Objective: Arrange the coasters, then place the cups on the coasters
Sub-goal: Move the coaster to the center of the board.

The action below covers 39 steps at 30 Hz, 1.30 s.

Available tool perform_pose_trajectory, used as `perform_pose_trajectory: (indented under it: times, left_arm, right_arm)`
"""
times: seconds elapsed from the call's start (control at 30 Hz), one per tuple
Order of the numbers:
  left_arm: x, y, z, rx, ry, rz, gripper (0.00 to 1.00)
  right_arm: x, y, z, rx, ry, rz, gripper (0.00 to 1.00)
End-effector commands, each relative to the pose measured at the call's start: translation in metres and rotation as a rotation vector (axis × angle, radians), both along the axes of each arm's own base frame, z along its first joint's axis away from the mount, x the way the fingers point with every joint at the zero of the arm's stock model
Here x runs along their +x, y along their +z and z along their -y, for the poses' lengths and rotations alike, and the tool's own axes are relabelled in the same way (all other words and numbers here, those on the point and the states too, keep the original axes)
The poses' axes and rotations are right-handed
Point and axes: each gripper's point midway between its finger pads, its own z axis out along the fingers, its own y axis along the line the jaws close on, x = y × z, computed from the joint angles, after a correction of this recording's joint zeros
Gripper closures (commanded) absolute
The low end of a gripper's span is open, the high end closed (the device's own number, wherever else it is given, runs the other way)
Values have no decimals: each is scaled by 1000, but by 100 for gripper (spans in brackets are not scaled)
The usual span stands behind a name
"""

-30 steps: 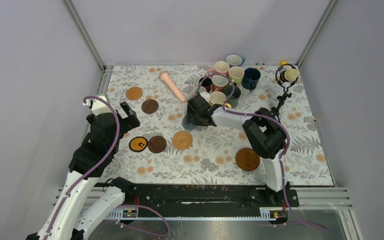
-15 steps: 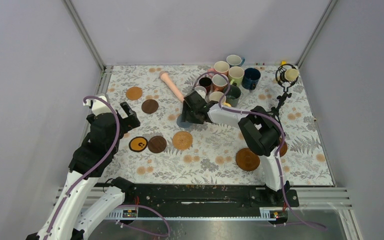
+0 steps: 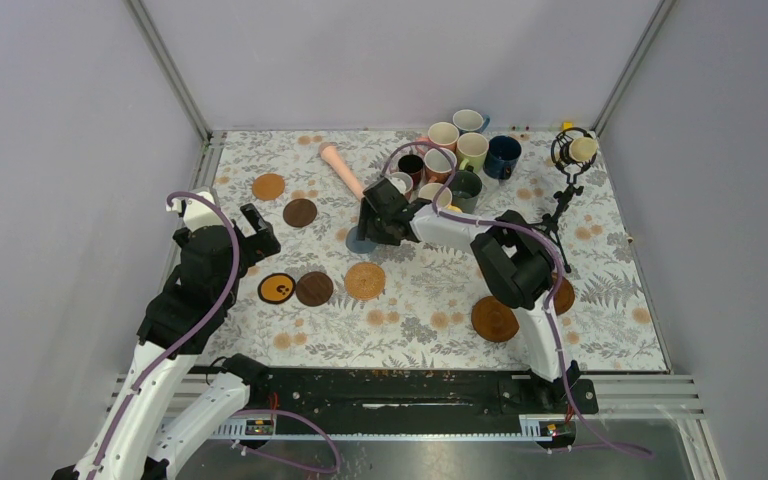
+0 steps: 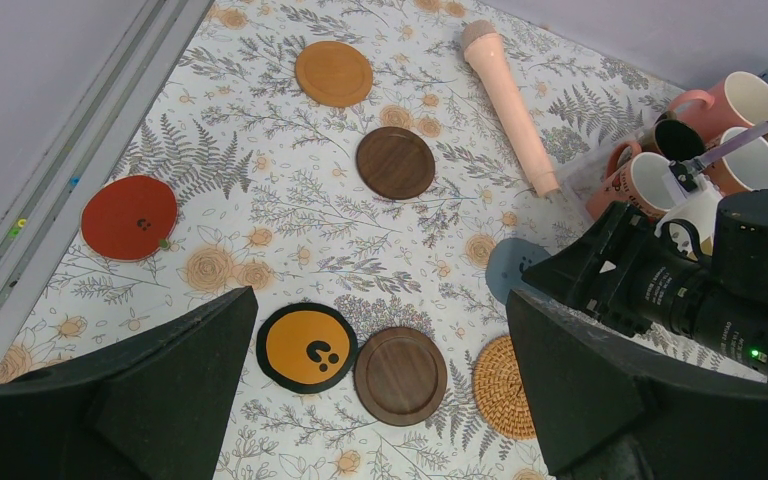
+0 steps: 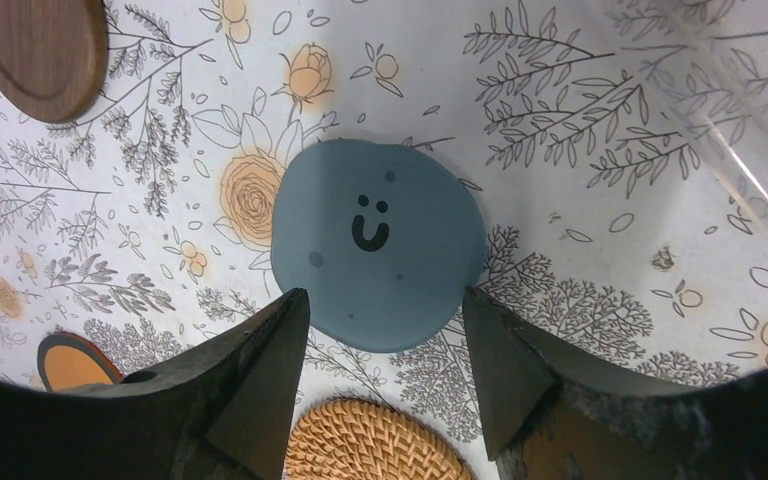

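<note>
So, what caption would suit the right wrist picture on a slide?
Right gripper sliding a grey-blue round coaster with a smiley face across the floral tabletop.

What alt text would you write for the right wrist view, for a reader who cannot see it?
A grey-blue coaster with a smiley face lies flat on a floral cloth, its near edge between the two black fingertips of the right gripper. A woven coaster shows below it, a brown coaster at the upper left.

Right arm stretched forward, right fingers parted — left fingers spread wide.
</note>
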Motion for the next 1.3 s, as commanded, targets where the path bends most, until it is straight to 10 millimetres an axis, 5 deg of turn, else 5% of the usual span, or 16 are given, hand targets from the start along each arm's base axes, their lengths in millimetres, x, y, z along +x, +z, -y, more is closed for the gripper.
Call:
perform_pose_trajectory:
  times: [0.0, 0.47, 0.77, 0.8, 1.0, 1.13, 1.27]
  left_arm:
    - [3, 8, 2, -21, 0, 35, 1]
    - [4, 6, 2, -15, -3, 28, 1]
    - [12, -8, 2, 10, 21, -26, 1]
    - [16, -14, 1, 22, 38, -48, 1]
    - [20, -29, -19, 64, 174, -105, 1]
    - [22, -46, -34, 46, 271, -173, 1]
    - [26, -83, -55, -116, 367, -300, 1]
  right_arm:
    - [-5, -6, -13, 11, 10, -35, 34]
    - [-9, 3, -23, 22, 63, -20, 35]
    - [-28, 86, -19, 91, 218, 85, 33]
    - [-39, 111, -15, 125, 251, 115, 33]
    - [-80, 149, 22, 168, 292, 184, 33]
    - [-107, 169, 54, 182, 299, 253, 32]
    - [-130, 176, 89, 176, 284, 319, 32]
